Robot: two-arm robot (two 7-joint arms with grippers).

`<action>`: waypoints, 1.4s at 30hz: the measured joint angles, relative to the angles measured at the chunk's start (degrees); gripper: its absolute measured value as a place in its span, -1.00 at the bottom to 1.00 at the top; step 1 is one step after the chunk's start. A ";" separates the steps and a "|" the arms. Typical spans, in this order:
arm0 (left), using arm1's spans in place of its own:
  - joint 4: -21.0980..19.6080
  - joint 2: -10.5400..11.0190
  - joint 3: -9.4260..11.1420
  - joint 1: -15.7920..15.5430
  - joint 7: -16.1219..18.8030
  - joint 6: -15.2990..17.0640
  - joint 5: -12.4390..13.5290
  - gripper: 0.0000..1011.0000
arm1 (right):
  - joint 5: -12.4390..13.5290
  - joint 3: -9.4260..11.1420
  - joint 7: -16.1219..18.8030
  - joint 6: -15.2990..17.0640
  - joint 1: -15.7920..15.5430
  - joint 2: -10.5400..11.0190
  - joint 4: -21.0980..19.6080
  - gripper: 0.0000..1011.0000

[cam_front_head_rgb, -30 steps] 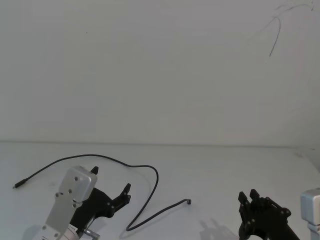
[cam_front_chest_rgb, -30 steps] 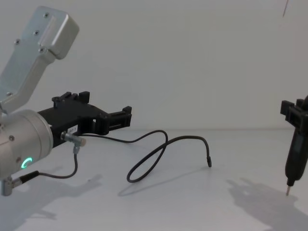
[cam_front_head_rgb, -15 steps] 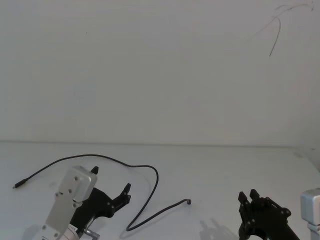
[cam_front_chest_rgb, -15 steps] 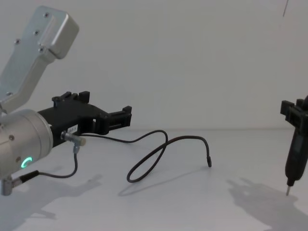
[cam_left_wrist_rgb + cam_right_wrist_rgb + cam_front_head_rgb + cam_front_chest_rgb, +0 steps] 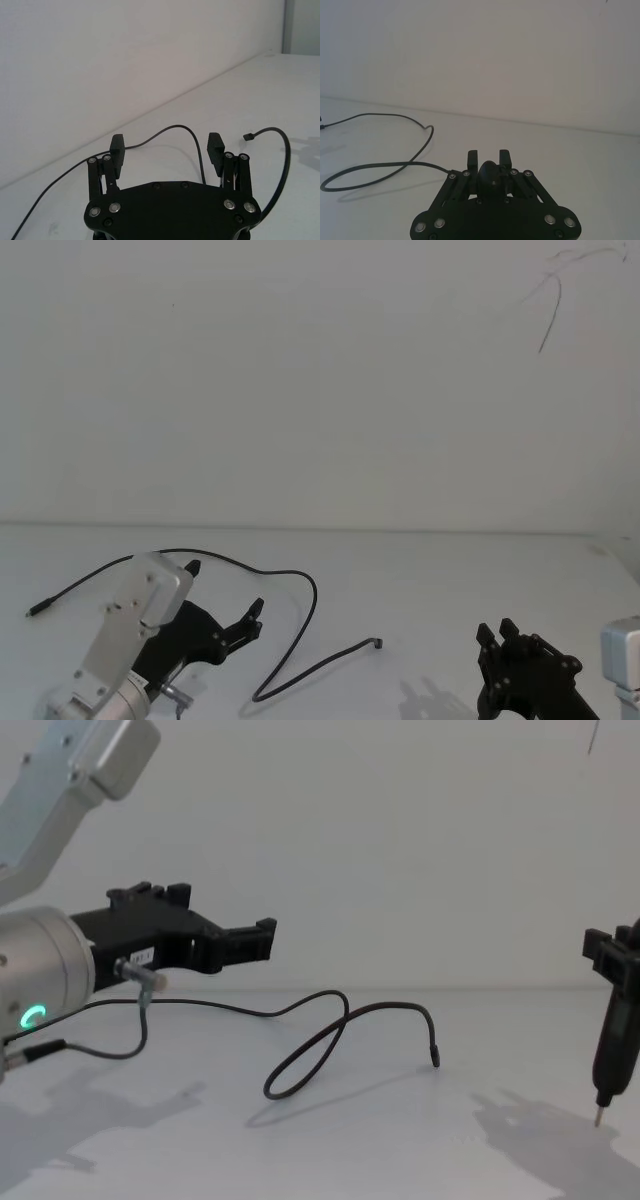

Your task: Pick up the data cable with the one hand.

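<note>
**Left tool empty above cable**

Tools, 2: left tool (image 5: 224, 587), jaws spread wide, gripping nothing, raised over the tabletop's (image 5: 450, 570) front left; right tool (image 5: 495, 632) at front right edge, gripping a black object. Cable (image 5: 316, 592), 1: looped flat, left of centre.

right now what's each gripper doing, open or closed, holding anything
left gripper: open, empty, near the data cable.
right gripper: closed, holding a black object; parked off to the right.

Left end effector (image 5: 224, 587) sits at seven o'clock in the head view, jaws spread wide, pointing toward two o'clock from its silver wrist (image 5: 40, 985). Right end effector (image 5: 497, 630) is parked at five o'clock, fingers drawn together, pointing forward.
</note>
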 joint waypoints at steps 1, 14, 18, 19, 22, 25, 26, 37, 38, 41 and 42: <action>-0.56 0.37 0.00 -0.09 -0.33 0.61 0.12 0.98 | 0.00 0.00 0.00 0.00 0.00 0.00 0.00 -0.50; -5.31 3.56 0.76 -0.45 -3.00 6.28 2.33 0.98 | 0.00 0.00 0.00 0.00 0.00 0.00 0.00 -0.50; -6.31 4.50 1.17 -0.38 -4.05 7.00 2.92 0.98 | 0.00 0.00 0.00 0.00 0.00 0.00 0.00 -0.50; -6.63 4.83 1.31 -0.28 -4.49 7.12 3.09 0.98 | 0.00 0.00 0.00 0.00 0.00 0.00 0.00 -0.50; -7.12 5.35 1.50 -0.10 -5.22 7.20 3.28 0.98 | 0.00 0.00 0.00 0.00 0.00 0.00 0.00 -0.50; -7.72 6.01 1.70 0.20 -6.38 7.21 3.33 0.98 | 0.00 0.00 0.00 0.00 0.00 0.00 0.00 -0.50; -7.98 6.28 1.75 0.37 -6.92 7.20 3.30 0.98 | 0.00 0.00 0.00 0.00 0.00 0.00 0.00 -0.50; -9.09 7.63 1.56 1.64 -11.26 6.59 1.09 0.98 | 0.00 0.00 0.00 0.00 0.00 0.00 0.00 -0.50; -9.09 7.67 1.52 1.71 -11.58 6.52 0.88 0.98 | 0.00 0.00 0.00 0.00 0.00 0.00 0.00 -0.50; -9.09 7.80 1.42 1.95 -12.56 6.29 0.32 0.98 | 0.00 0.00 0.00 0.00 0.00 0.00 0.00 -0.50; -9.08 7.83 1.37 2.01 -13.06 6.16 0.08 0.98 | 0.00 0.00 0.00 0.00 0.00 0.00 0.00 -0.50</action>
